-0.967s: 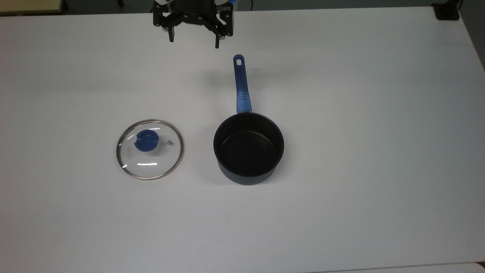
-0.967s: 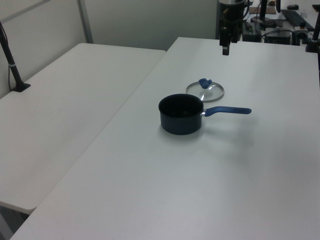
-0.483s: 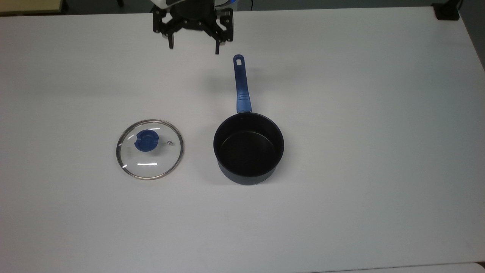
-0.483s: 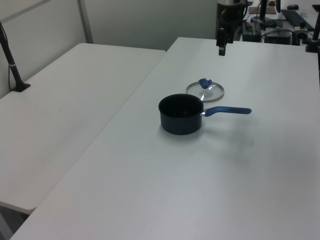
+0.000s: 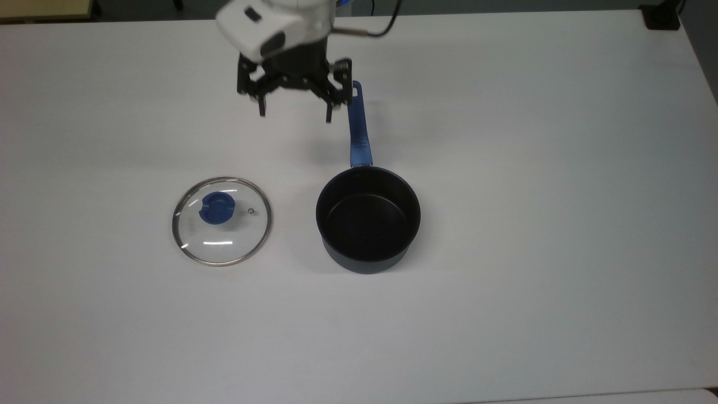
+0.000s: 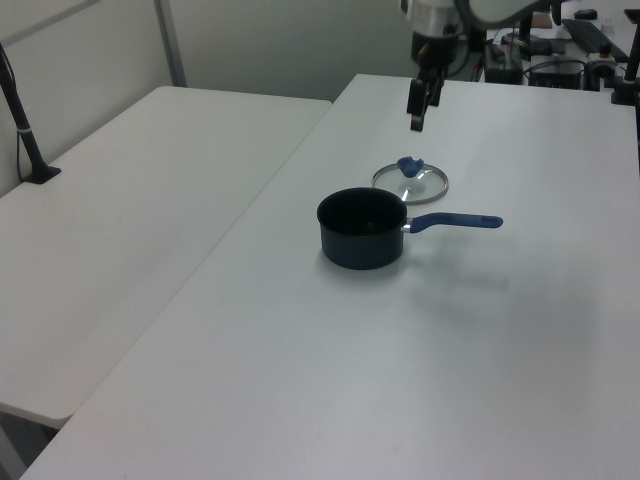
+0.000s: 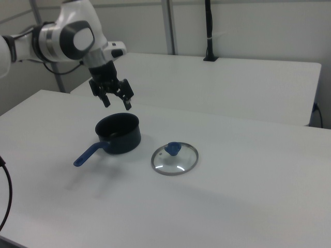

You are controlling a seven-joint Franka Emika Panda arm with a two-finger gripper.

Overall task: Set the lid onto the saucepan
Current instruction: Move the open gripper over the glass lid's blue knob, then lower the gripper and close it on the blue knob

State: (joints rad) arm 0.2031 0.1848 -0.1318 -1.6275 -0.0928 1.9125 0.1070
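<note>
Lid [image 5: 222,220] first, nearest you in the top view: it lies flat on the table [image 5: 505,314], knob up, at nine o'clock from the saucepan [image 5: 368,219], close beside but apart, and neither has moved. Farther out, at twelve o'clock, the gripper [image 5: 294,115] has advanced from the table's far edge, hanging empty with fingers spread wide beside the pan's handle. You're mid-approach; it must swing toward seven o'clock over the knob.

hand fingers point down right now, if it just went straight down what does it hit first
Probably bare table. In the top view the open hand hangs beside the saucepan handle's end, well away from the lid. Depth is unclear, so one finger might clip the handle.
</note>
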